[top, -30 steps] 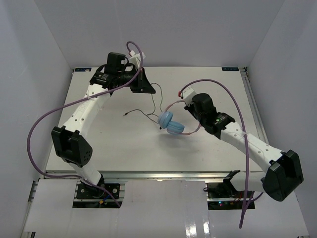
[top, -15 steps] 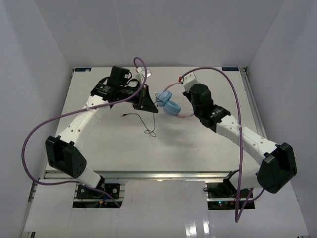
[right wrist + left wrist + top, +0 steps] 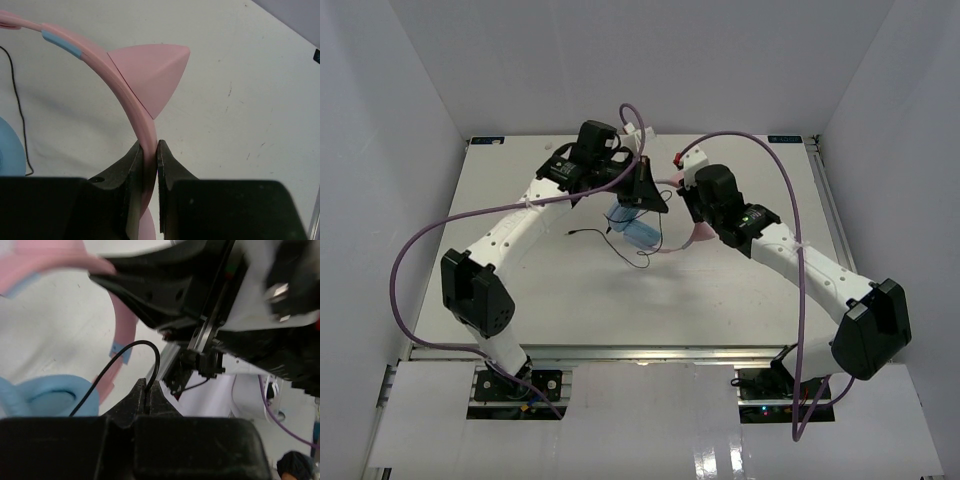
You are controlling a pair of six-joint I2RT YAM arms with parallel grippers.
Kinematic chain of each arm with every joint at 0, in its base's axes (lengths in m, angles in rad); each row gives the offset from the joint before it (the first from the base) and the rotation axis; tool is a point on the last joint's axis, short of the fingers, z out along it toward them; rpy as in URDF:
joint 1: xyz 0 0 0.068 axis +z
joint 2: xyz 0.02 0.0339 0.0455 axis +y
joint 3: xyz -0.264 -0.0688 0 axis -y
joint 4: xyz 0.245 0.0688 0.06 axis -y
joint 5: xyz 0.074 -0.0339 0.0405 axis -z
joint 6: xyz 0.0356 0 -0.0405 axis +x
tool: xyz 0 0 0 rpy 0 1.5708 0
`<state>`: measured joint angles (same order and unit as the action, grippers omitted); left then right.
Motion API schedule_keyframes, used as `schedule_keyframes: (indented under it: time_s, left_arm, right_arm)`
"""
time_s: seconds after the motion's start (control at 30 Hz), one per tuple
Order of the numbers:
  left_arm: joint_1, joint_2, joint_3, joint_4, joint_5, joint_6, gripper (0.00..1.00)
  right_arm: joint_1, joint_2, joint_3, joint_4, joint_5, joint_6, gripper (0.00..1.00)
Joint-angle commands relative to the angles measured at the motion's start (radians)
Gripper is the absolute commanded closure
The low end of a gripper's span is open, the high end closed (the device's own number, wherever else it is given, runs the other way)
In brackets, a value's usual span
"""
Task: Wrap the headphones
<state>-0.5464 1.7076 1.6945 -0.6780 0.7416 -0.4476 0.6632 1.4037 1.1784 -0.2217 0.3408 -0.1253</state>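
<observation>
Right wrist view: the right gripper (image 3: 148, 150) is clamped on the pink headband (image 3: 135, 112), its fingers pinching the band just below a cat ear (image 3: 150, 70) that points to 2 o'clock. A sliver of blue earcup (image 3: 9, 145) shows at 9 o'clock, with the cord (image 3: 17, 100) running down beside it. In the left wrist view the left gripper (image 3: 148, 390) is closed on the cord, which arches up out of the fingertips and falls away to 8 o'clock over an earcup. In the top view the headphones (image 3: 635, 225) sit between the two grippers, a little toward 12 o'clock of the table (image 3: 760, 290) centre. Whether the earcups touch the table I cannot tell. Loose cord loops at 6 o'clock of the earcups, and the plug (image 3: 572, 234) lies at their 9
</observation>
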Motion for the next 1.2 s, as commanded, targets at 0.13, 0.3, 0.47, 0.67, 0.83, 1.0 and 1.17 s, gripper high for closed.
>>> schedule_keyframes:
  time_s: [0.13,0.3,0.47,0.67,0.83,1.0,1.17]
  left_arm:
    - [0.072,-0.087,0.062,0.127,0.02,-0.139,1.0]
    - [0.072,-0.096,0.108,0.164,0.026,-0.178,1.0]
    - [0.05,-0.043,0.132,0.173,0.088,-0.203,1.0]
    - [-0.057,0.011,0.085,0.19,0.101,-0.201,1.0]
    - [-0.086,0.017,0.044,0.188,0.044,-0.181,1.0]
    - [-0.09,0.012,-0.02,0.185,0.004,-0.164,1.0]
    - [-0.147,0.021,-0.042,0.184,-0.051,-0.144,1.0]
  right_arm:
    - [-0.012,-0.063,-0.048,0.072,-0.045,0.079,0.92]
    - [-0.049,-0.031,-0.056,0.057,-0.108,0.118,0.92]
    - [-0.109,-0.023,-0.032,0.03,-0.226,0.202,0.92]
    - [-0.198,0.01,0.036,0.002,-0.4,0.314,0.92]
    - [-0.221,0.034,0.08,-0.017,-0.514,0.377,0.92]
    - [-0.276,0.041,0.079,-0.014,-0.626,0.468,0.92]
    - [-0.362,0.103,0.105,-0.008,-0.729,0.573,0.92]
